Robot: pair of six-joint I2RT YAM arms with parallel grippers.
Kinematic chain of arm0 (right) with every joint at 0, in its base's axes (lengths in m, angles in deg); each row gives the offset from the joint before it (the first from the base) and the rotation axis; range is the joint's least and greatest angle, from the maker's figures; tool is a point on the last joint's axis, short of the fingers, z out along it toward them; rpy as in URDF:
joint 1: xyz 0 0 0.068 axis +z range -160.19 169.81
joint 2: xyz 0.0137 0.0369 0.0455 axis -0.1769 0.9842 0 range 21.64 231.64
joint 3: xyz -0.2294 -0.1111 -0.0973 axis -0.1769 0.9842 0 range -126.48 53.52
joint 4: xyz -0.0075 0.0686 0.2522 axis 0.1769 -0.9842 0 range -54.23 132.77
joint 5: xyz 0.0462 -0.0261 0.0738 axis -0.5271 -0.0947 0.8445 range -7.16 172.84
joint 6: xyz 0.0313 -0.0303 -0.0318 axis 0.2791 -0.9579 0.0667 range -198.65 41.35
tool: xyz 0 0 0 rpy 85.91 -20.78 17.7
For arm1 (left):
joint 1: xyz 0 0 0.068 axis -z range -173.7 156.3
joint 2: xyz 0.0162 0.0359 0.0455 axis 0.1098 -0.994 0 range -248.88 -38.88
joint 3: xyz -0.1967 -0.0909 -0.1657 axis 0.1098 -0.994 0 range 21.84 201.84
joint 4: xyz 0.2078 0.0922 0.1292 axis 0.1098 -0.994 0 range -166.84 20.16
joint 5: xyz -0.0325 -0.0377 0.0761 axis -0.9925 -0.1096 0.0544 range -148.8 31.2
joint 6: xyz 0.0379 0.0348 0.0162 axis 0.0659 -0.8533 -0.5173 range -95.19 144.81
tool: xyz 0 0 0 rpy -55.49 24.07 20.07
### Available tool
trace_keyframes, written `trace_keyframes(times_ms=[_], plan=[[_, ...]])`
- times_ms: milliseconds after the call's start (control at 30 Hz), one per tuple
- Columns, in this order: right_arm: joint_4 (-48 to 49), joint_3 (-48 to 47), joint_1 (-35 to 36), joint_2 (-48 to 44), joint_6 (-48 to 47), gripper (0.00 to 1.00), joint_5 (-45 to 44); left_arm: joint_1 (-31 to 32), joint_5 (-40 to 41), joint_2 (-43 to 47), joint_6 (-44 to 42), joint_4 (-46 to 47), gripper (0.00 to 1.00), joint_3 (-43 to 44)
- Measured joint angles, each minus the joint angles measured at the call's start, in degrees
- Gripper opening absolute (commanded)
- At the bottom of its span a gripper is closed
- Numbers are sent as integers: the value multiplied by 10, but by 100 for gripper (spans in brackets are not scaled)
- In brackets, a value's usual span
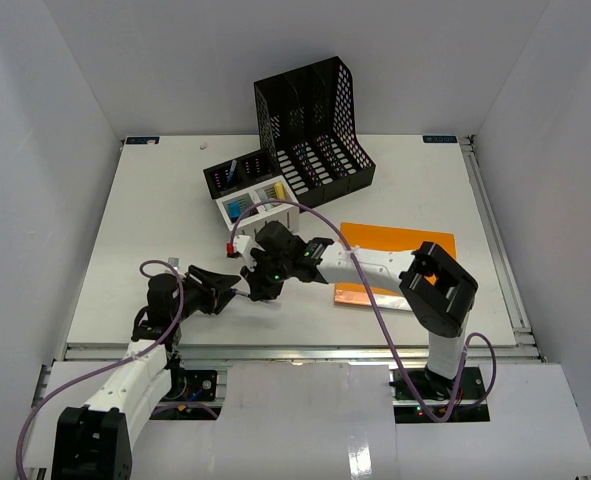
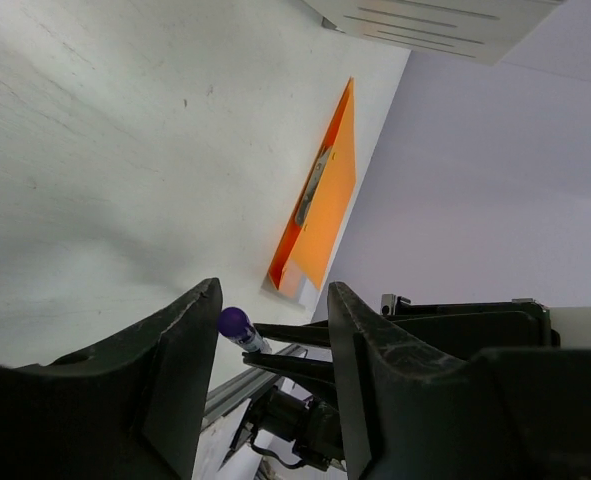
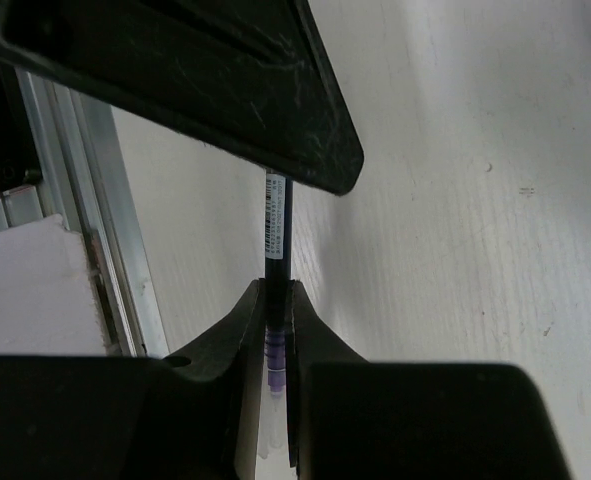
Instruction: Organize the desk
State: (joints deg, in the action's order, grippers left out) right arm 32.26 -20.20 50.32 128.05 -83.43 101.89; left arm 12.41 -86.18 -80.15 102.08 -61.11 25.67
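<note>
Above the near part of the white desk (image 1: 155, 230), my right gripper (image 1: 263, 285) (image 3: 277, 285) is shut on a thin dark pen (image 3: 276, 225), its purple grip section between the pads. The pen's purple end (image 2: 237, 325) pokes between the fingers of my left gripper (image 1: 233, 290) (image 2: 275, 295). Those jaws stand apart: the purple end lies close against the left-hand finger (image 2: 190, 330), with a clear gap to the other. In the right wrist view, one left finger (image 3: 225, 80) crosses over the pen's far part.
An orange folder (image 1: 395, 245) (image 2: 325, 200) lies flat to the right. Behind the grippers stand a white box (image 1: 260, 205) and a black organizer (image 1: 237, 175) with small items, then a tall black file rack (image 1: 310, 120). A small red cable plug on my right gripper shows by the box.
</note>
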Motion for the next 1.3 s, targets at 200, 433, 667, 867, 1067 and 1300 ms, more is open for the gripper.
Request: trace_keyframes(times_ms=[200, 433, 667, 867, 1067, 1300], plan=[[0, -17, 1, 1, 1, 8, 5, 0, -4, 7, 6, 10, 13, -8], [-1, -19, 1, 1, -1, 59, 9, 0, -5, 8, 5, 13, 0, -9], [-79, -44, -2, 1, -138, 77, 82, 0, 14, 21, -49, -58, 0, 32], [-167, -47, -60, -60, -306, 75, 187, 3, 63, 20, -173, -166, 0, 185], [-214, 4, -205, -204, -401, 71, 315, 0, 139, -68, -235, -187, 0, 343], [-180, 105, -307, -282, -402, 70, 405, 0, 228, -248, -316, -142, 0, 509]])
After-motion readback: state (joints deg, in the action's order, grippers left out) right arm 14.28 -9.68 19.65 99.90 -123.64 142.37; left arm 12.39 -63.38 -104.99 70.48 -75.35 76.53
